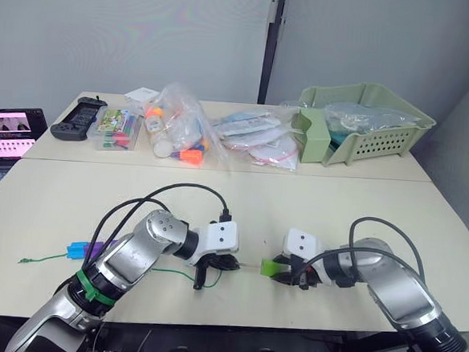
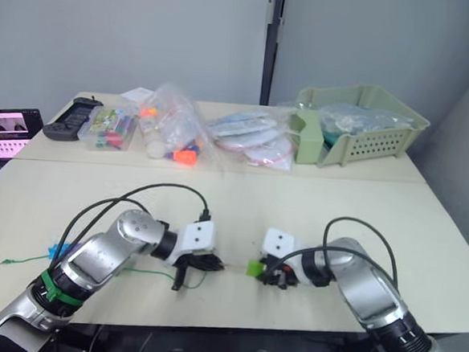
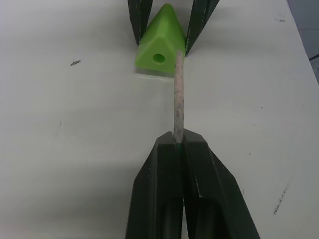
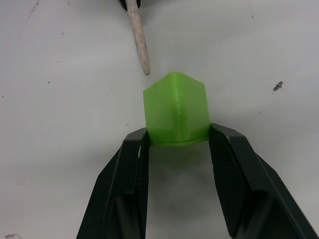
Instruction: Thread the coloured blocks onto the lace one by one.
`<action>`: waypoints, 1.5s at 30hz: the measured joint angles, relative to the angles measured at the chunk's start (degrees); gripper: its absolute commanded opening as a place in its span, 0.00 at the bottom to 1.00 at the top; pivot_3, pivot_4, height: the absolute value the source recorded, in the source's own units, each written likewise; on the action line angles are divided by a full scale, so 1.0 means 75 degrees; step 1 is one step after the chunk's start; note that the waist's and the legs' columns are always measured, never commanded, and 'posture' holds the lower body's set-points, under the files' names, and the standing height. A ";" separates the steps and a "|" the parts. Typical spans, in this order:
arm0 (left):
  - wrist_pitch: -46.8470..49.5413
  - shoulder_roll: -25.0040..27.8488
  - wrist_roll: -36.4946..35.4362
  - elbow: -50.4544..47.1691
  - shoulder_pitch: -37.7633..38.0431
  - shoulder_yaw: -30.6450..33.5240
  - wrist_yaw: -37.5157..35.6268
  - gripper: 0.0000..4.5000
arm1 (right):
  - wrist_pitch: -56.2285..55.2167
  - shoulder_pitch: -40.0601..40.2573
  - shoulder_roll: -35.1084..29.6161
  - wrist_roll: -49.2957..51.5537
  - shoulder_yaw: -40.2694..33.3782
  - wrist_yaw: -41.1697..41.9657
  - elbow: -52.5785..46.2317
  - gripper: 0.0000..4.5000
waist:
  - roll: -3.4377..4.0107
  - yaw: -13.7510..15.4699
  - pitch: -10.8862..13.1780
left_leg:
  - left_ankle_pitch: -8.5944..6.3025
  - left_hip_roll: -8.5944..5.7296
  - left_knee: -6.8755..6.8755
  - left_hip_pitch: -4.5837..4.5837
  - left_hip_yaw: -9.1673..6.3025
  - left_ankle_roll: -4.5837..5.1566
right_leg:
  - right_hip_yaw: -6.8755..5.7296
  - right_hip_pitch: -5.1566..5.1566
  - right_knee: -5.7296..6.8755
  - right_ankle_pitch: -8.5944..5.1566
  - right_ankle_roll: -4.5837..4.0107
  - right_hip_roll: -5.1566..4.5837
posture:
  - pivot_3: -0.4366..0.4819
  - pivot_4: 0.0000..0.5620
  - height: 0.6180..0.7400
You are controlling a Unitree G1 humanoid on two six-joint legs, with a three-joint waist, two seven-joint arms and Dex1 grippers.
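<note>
Light green plastic, the block (image 4: 175, 109) sits pinched between the fingers of the right gripper (image 1: 286, 270), low on the white table (image 1: 313, 210) at about five o'clock. The left gripper (image 3: 178, 142) is pressed together on the lace (image 1: 175, 273), whose pale stiff tip (image 3: 178, 94) ends just beside the block's hole. Blue and purple blocks (image 1: 84, 250) lie at eight o'clock.

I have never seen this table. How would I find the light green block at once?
Look at the near edge of the pale table, where the two grippers face each other. The light green block sits between the fingers of the right gripper, close to the pale tip of the lace. The blue block lies far off, by the left arm; only this one is bright lime and gripped.
</note>
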 measured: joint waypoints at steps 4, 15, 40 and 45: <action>0.0015 -0.0115 0.0000 0.0031 -0.0068 -0.0098 0.0090 0.00 | 0.0105 -0.0055 -0.0017 0.0001 0.0031 0.0005 -0.0025 0.28 | 0.0000 0.0008 0.0000 | 0.0000 0.0000 0.0000 0.0000 0.0000 0.0000 | 0.0000 0.0000 0.0000 0.0000 0.0000 0.0000 | 0.48 0.27 1.00; 0.0012 -0.0301 0.0001 0.0081 -0.0279 -0.0217 0.0166 0.00 | 0.0346 -0.0140 -0.0057 0.0002 0.0083 -0.0006 -0.0147 0.28 | 0.0000 0.0013 0.0000 | 0.0000 -0.0002 -0.0001 -0.0001 -0.0001 0.0000 | 0.0000 -0.0001 0.0000 0.0000 0.0000 -0.0001 | 0.48 0.27 1.00; 0.1855 0.0454 -0.0016 -0.0924 -0.0963 -0.0676 0.0225 0.00 | 0.0602 -0.0392 -0.0301 -0.0009 0.0395 -0.0016 -0.0304 0.28 | -0.0002 0.0104 0.0001 | 0.0000 -0.0001 0.0002 -0.0007 0.0002 0.0000 | 0.0000 -0.0003 -0.0011 -0.0003 0.0005 0.0001 | 0.48 0.27 1.00; 0.1854 0.0492 -0.0009 -0.0909 -0.1107 -0.0765 0.0229 0.00 | 0.0661 -0.0465 -0.0300 -0.0009 0.0468 -0.0071 -0.0308 0.28 | -0.0002 0.0110 0.0001 | 0.0000 -0.0001 0.0002 -0.0007 0.0003 0.0000 | 0.0000 -0.0003 -0.0011 -0.0003 0.0005 0.0001 | 0.48 0.27 1.00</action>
